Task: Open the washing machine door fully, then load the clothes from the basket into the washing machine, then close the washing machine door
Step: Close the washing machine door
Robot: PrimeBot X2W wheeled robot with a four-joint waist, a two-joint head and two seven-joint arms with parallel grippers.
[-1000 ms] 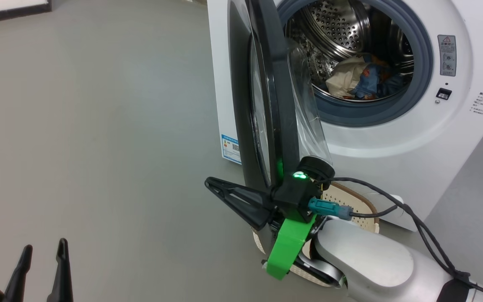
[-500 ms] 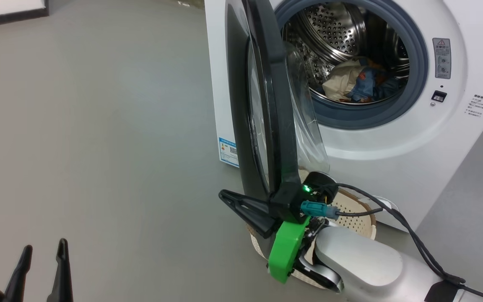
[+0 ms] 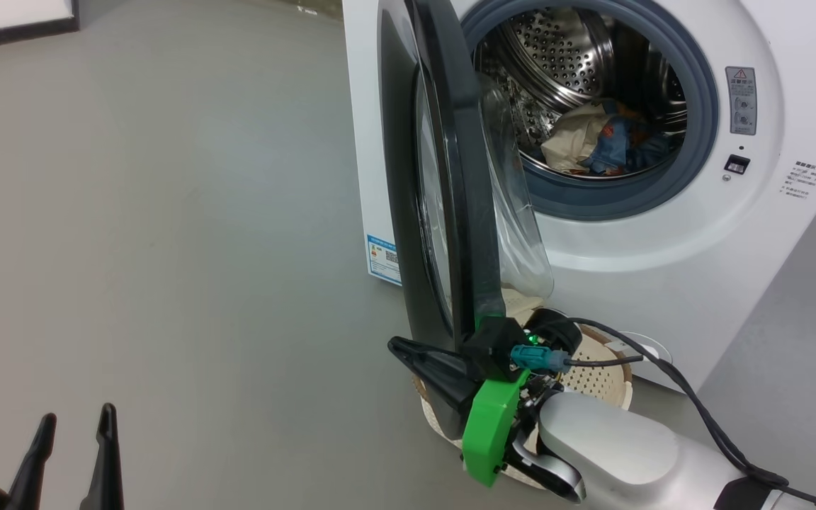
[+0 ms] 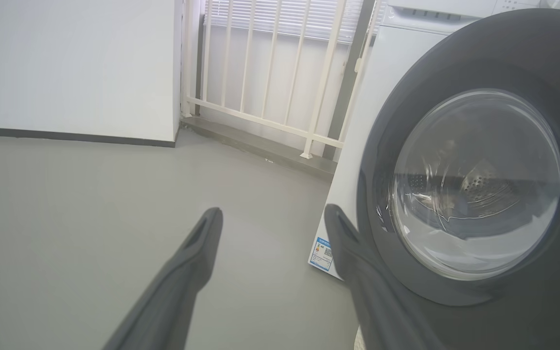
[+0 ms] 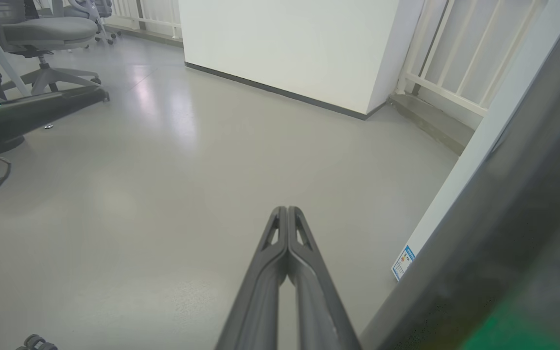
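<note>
Head view: the washing machine (image 3: 663, 234) stands with its door (image 3: 450, 177) swung out edge-on, roughly square to the machine front. The clothes (image 3: 603, 142) lie inside the steel drum. The basket (image 3: 596, 368) sits on the floor below the door's lower edge; the part of it that shows holds no cloth, and the rest is hidden by the right arm. The right pincer (image 3: 397, 347) is closed on nothing, its fingers pointing across the outer side of the door's lower edge; contact with the door cannot be confirmed. The left pincer (image 3: 76, 414) is at the lower left, spread open and empty, well apart from the machine. Judged from this, opening and loading appear complete and closing the door remains. Left wrist view: this adds the door's outer face, a dark rim around the clear glass bowl, plus the blue label (image 4: 323, 253) at the machine's lower corner and a white railing (image 4: 270, 73) behind. Right wrist view: the two fingers are pressed together over bare floor, the door rim is a dark blur at the right, and an office chair (image 5: 46, 34) stands far off.
</note>
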